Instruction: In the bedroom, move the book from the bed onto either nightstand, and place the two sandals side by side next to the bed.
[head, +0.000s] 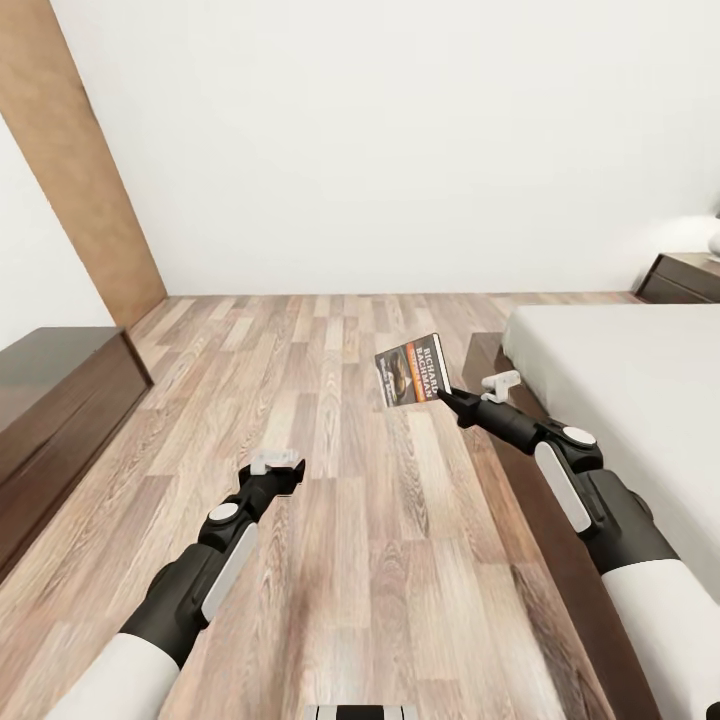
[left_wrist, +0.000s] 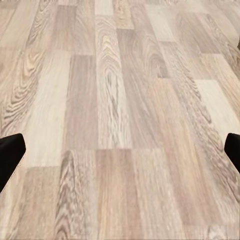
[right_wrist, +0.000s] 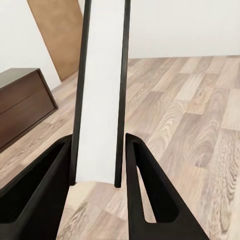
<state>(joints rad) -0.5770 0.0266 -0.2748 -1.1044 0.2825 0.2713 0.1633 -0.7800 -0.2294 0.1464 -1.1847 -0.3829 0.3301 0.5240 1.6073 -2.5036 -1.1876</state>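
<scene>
Right gripper (head: 445, 394) clamped on book (head: 411, 370), held above wood floor (head: 330, 480) beside bed (head: 620, 400), left gripper (head: 278, 462) spread wide, empty

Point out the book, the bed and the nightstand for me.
book (head: 411, 371), head view, on its front cover.
bed (head: 620, 380), head view, on the bare mattress top.
nightstand (head: 685, 276), head view, on its glossy top, far right beyond the bed.

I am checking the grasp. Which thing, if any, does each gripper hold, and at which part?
The right gripper holds the book by one edge, pinched between its fingers. The left gripper holds nothing.
</scene>
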